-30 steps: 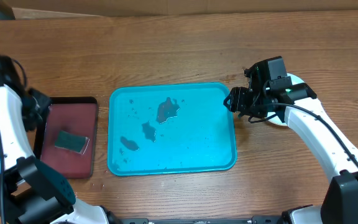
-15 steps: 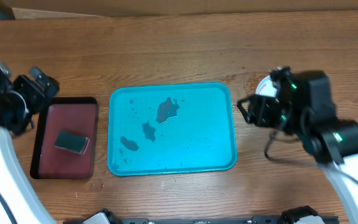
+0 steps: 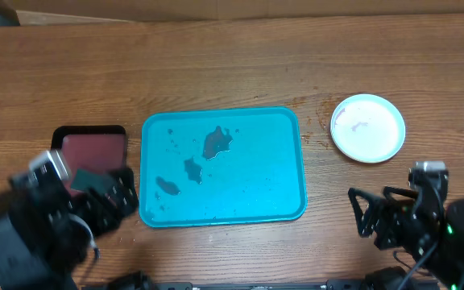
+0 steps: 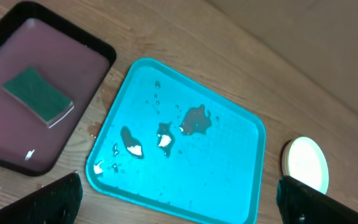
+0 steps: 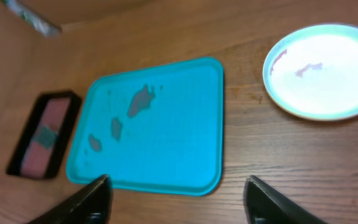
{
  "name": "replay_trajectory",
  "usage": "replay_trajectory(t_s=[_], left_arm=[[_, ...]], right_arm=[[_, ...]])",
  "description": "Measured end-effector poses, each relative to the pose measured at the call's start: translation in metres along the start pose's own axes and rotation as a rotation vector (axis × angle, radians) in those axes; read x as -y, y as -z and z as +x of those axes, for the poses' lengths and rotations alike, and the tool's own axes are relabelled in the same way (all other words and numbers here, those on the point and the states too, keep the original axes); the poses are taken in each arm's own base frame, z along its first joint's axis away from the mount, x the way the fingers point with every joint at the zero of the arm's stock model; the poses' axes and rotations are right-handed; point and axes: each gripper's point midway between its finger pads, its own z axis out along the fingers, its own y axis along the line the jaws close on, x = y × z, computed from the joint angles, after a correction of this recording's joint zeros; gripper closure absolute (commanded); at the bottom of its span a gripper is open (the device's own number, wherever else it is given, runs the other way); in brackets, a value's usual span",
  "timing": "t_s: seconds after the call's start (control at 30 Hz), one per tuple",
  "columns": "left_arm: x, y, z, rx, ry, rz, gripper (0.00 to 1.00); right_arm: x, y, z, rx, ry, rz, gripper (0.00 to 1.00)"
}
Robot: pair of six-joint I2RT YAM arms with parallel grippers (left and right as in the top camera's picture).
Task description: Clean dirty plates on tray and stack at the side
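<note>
The turquoise tray (image 3: 280,129) lies mid-table and holds only dark brown smears (image 3: 216,141), no plates. To its right on the wood rests a round white plate with a mint rim (image 3: 367,127), marked by faint reddish smears (image 5: 306,67). I cannot tell whether other plates lie beneath it. My left gripper (image 3: 95,193) hovers at the front left, near the tray's left corner, open and holding nothing. At the front right, my right gripper (image 3: 359,213) is open too, well short of the plate. Both wrist views show the tray (image 4: 229,168) (image 5: 185,143) beyond spread, bare fingers.
A maroon tray with a black rim (image 3: 95,143) sits left of the turquoise one. The dark-green sponge (image 4: 37,96) lies in it, partly hidden overhead by my left arm. Bare wood lies between tray and plate.
Both arms have pulled back from the table's sides to its front edge. The left gripper opened. The right gripper came off the plate, which now shows whole, and spread wider.
</note>
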Motion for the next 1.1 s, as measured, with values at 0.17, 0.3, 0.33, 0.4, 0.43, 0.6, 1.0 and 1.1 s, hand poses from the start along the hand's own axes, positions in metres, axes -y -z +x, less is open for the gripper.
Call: replay_trajectory(t_s=[0.17, 0.3, 0.33, 0.4, 0.43, 0.6, 1.0, 1.1], left_arm=[[-0.010, 0.012, 0.027, 0.065, 0.016, 0.004, 0.00], [-0.013, 0.014, 0.032, 0.079, 0.023, 0.002, 0.00], [-0.013, 0.014, 0.032, 0.079, 0.025, 0.001, 0.00], [-0.014, 0.013, 0.033, 0.077, 0.027, -0.003, 0.00], [-0.014, 0.013, 0.033, 0.078, 0.026, -0.003, 0.00], [-0.014, 0.013, 0.033, 0.078, 0.027, -0.003, 0.00], [-0.014, 0.013, 0.033, 0.078, 0.027, -0.003, 0.00], [-0.014, 0.013, 0.033, 0.078, 0.027, -0.003, 0.00]], right_arm=[[0.002, 0.003, 0.002, 0.018, 0.011, 0.006, 0.00], [0.004, 0.001, 0.003, 0.012, 0.010, 0.012, 0.00], [0.004, 0.001, 0.003, 0.012, 0.010, 0.013, 0.00], [0.004, 0.001, 0.003, 0.012, 0.010, 0.013, 0.00], [0.004, 0.001, 0.003, 0.012, 0.009, 0.013, 0.00], [0.005, 0.001, 0.003, 0.009, 0.009, 0.016, 0.00], [0.005, 0.001, 0.003, 0.011, 0.009, 0.020, 0.00], [0.006, 0.001, 0.004, 0.006, 0.008, 0.022, 0.00]])
